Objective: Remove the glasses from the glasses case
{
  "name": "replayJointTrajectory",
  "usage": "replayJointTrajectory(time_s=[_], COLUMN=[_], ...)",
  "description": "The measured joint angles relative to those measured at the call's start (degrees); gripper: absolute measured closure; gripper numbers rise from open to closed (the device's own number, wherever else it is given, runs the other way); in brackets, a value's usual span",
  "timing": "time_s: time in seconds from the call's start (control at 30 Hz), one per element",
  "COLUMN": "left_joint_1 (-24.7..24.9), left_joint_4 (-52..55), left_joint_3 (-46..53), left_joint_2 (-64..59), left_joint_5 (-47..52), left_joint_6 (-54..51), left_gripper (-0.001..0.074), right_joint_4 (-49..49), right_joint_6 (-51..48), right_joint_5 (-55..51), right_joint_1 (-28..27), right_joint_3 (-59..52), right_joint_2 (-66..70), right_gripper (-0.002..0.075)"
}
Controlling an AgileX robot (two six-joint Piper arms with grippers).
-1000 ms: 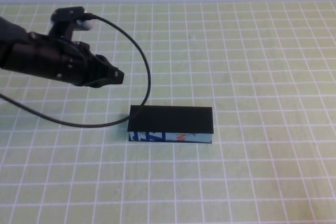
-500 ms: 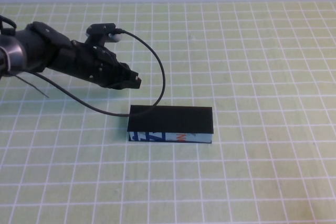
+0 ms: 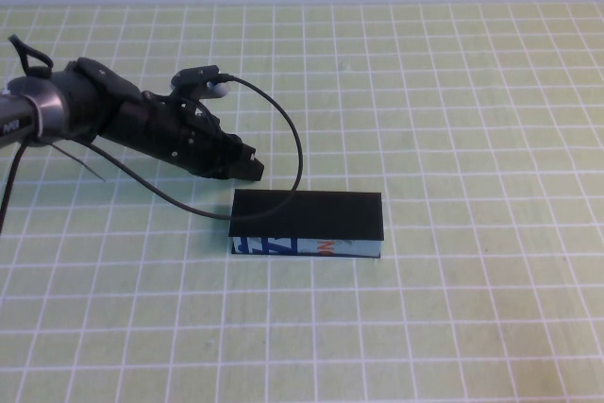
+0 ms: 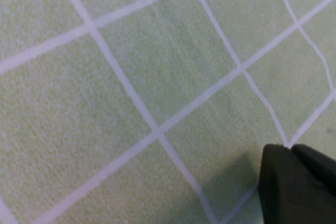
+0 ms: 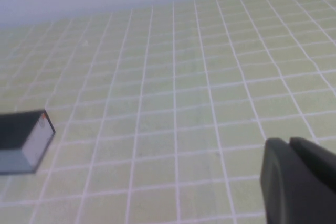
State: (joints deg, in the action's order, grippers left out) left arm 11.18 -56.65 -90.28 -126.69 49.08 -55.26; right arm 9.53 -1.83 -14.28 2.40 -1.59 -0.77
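Observation:
The glasses case (image 3: 307, 224) lies closed in the middle of the table, black lid on top, light blue printed front facing me. One end of it also shows in the right wrist view (image 5: 25, 141). The glasses are hidden. My left gripper (image 3: 251, 166) is shut and empty, low over the mat just behind the case's left rear corner; in the left wrist view (image 4: 291, 149) its fingers are pressed together above the green mat. My right gripper (image 5: 289, 142) is shut and empty, off to the right of the case, outside the high view.
A green mat with a white grid (image 3: 472, 139) covers the table. The left arm's black cable (image 3: 283, 129) loops down over the left part of the case's lid. A pale wall runs along the far edge.
My left gripper has moved right and toward me, dropping lower, from farther behind the case to just behind its left rear corner. The case has not moved.

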Motion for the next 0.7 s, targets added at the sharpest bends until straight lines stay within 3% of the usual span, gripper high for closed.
replayJointTrajectory(time_s=[0.4,0.53,0.7], left_joint_1=[0.0,0.0,0.0], left_joint_4=[0.0,0.0,0.1], left_joint_3=[-0.11,-0.11,-0.11], left_joint_2=[-0.04,-0.04,-0.04], left_joint_5=[0.2,0.87,1.71], left_joint_6=[0.09,0.13,0.13], left_gripper=[0.0739,0.0739,0.0739], right_joint_4=[24.55,28.14,27.99], right_joint_6=[1.22,1.42,0.88], right_joint_5=[13.06,4.3,-9.4], right_joint_1=[0.0,0.0,0.0], right_joint_3=[0.0,3.73,13.76], right_joint_2=[0.0,0.9,11.42], right_gripper=[0.0743,0.0743,0.0743])
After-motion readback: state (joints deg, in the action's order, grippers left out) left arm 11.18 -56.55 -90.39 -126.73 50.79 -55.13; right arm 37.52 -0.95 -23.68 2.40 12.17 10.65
